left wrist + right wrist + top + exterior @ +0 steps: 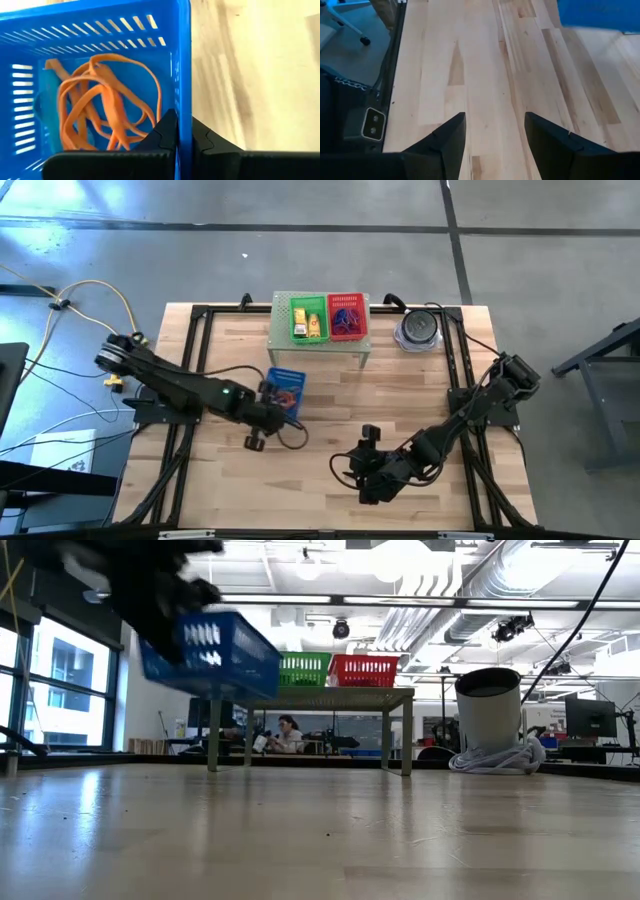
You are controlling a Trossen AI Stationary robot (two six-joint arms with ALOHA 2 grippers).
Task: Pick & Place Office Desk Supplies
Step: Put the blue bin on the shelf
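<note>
My left gripper [277,406] is shut on a blue slotted basket [286,387] holding several orange rubber bands [105,100]. In the low view the basket [215,655] hangs tilted, clear of the table, in front of the shelf. A green basket [308,319] with yellow packets and a red basket [348,316] with rubber bands stand on the pale green shelf [320,346]. My right gripper [495,135] is open and empty over the wood near the table's front edge [355,465]. My left gripper pinches one side wall of the blue basket at its rim [184,100]. One finger [167,132] is inside the basket and one [202,142] outside. The basket is lifted clear of the table and tilted.
A round grey-and-clear object [418,328] with a coiled cable stands at the back right beside the shelf; it also shows in the low view [490,710]. Bare wood lies between the two arms. A person sits in the room far behind the table [290,732].
</note>
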